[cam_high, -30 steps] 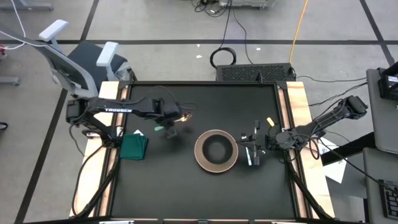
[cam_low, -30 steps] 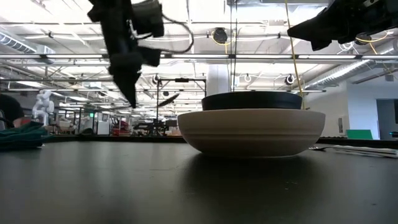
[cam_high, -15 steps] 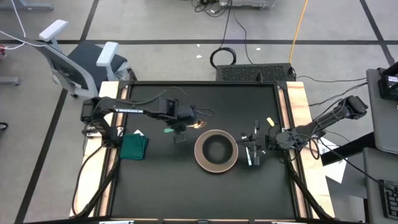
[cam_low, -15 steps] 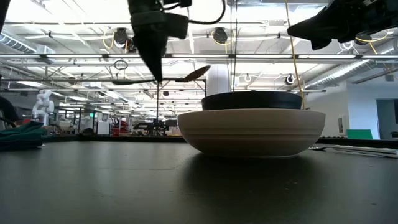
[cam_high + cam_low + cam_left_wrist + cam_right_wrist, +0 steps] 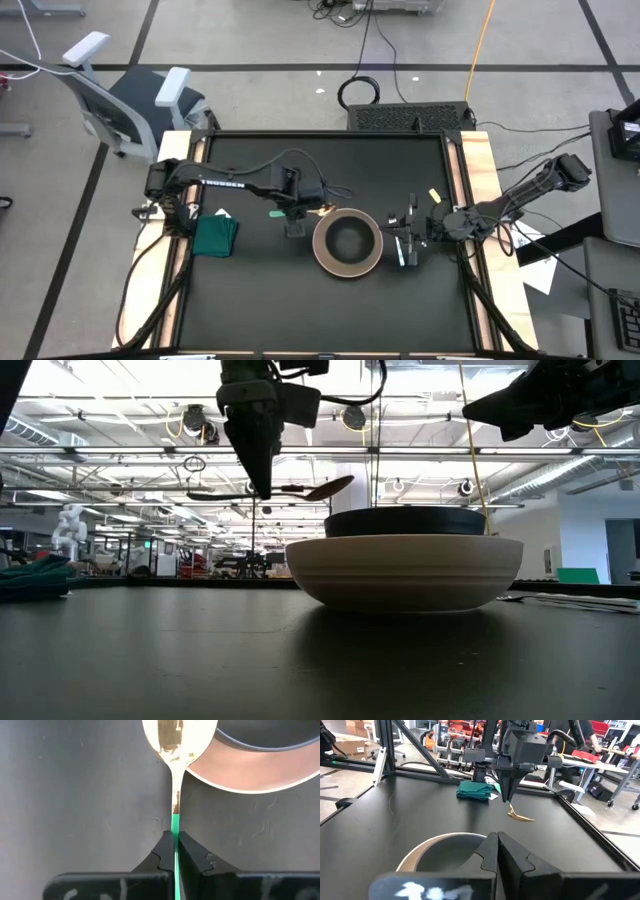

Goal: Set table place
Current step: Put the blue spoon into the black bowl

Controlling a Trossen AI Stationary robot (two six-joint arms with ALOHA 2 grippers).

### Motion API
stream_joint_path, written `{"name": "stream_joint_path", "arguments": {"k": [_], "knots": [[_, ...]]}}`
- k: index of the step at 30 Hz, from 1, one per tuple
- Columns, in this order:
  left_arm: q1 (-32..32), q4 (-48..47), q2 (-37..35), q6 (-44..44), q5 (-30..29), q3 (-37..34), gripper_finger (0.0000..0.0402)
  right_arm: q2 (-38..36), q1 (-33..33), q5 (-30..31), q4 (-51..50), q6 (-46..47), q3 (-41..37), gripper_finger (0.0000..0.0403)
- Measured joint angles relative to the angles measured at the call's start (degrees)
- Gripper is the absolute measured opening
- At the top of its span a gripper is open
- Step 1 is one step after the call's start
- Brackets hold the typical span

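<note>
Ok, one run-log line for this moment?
left gripper: shut on spoon, airborne beside plate | right gripper: shut, empty, by fork

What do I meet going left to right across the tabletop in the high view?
Green cloth → left gripper, shut on the spoon → plate with the black bowl in it → fork → right gripper, shut.
</note>
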Motion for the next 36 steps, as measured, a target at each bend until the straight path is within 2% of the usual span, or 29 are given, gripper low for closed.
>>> {"name": "stream_joint_path", "arguments": {"k": [7,14,18,21,27,31,36], "knots": [[-0.28,-0.46,-0.02,0.35,0.11,0.64,0.0028,0.00,-0.02,0.00,0.04,-0.09,0.00,0.0000],[-2.07,-0.35,-0.04,0.65,1.44,5.28,0.0007,0.00,0.00,0.24,0.09,-0.51,0.00,0.0000],[-3.13,-0.31,-0.04,1.36,1.49,8.63,0.0019,-0.02,0.00,1.46,-0.04,-1.41,0.00,0.0000],[-3.58,-0.77,1.46,1.48,1.51,11.85,0.0017,-0.14,0.00,5.17,-0.55,-1.55,-0.02,0.0000],[-4.71,-5.55,8.54,3.43,1.62,19.60,0.0012,-1.94,0.00,5.30,-1.97,-0.60,-0.07,0.0000],[-5.65,-8.23,12.94,5.12,1.64,24.28,0.0024,-4.92,0.00,5.38,-6.91,0.01,-0.09,0.0000],[-6.52,-7.42,15.69,8.10,3.81,26.13,0.0007,-10.64,0.00,5.93,-13.91,2.95,-0.09,0.0000]]}}
